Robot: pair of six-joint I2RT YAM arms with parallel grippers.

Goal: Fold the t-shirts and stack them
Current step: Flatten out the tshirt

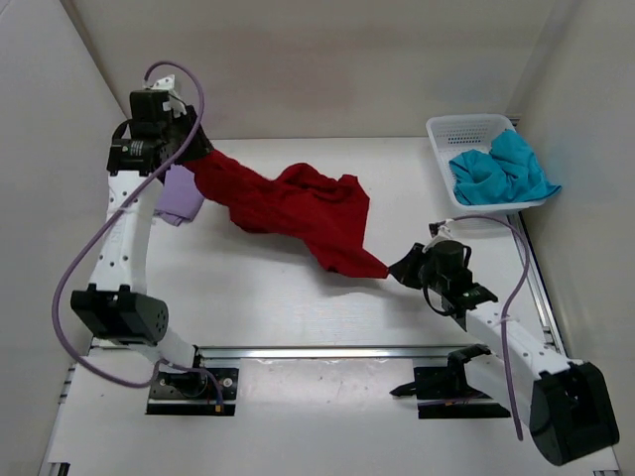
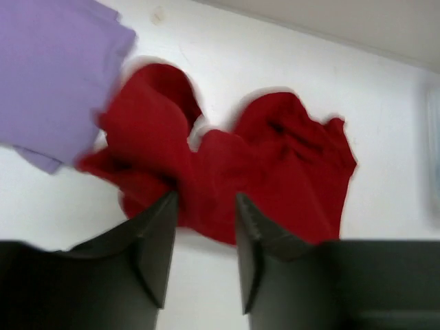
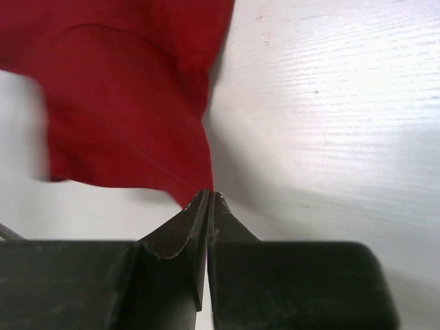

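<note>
The stretched t-shirt [image 1: 298, 208] runs across the worktop [image 1: 298, 312] from the left claw [image 1: 201, 152] to the right claw [image 1: 395, 268]. A folded t-shirt [image 1: 181, 198] lies just beside the left claw. Beyond the right claw and to its right, a basket [image 1: 466, 123] holds a crumpled t-shirt [image 1: 501, 169].

Robot lab, enclosed test cell. Bare white table [image 1: 298, 307] boxed by plain white panels [image 1: 298, 59] at top and both sides of frame. Two arms, left [image 1: 124, 238] and right [image 1: 506, 332], on black plates [image 1: 193, 390] by aluminium rail [image 1: 337, 352], bottom of frame. Exposed purple cable [image 1: 62, 297] loops at left.
</note>
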